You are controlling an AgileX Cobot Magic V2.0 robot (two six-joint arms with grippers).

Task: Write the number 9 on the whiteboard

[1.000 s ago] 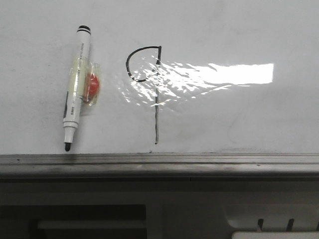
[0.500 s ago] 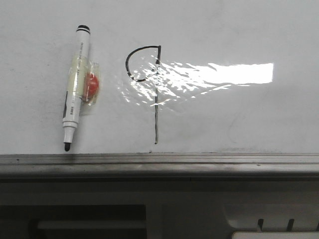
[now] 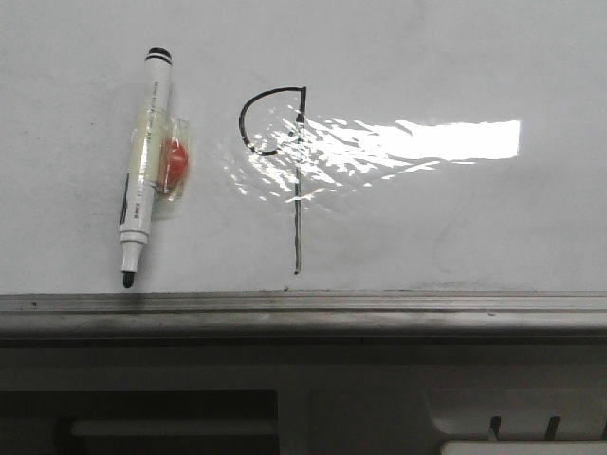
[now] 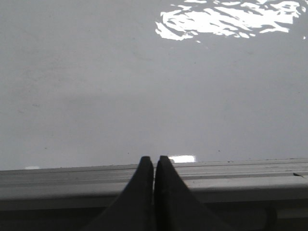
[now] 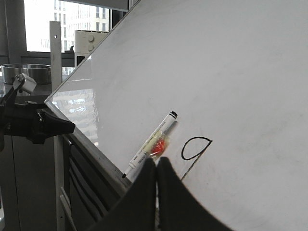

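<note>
The number 9 is drawn in thin black line on the whiteboard, with a rounded loop and a long straight stem. It also shows in the right wrist view. A white marker with a black tip and an orange blob taped to it lies on the board left of the figure, and shows in the right wrist view. My left gripper is shut and empty over the board's rail. My right gripper is shut and empty, off the board.
A grey metal rail runs along the board's near edge. A bright glare patch lies right of the figure. The left arm, a metal bowl and windows show beyond the board.
</note>
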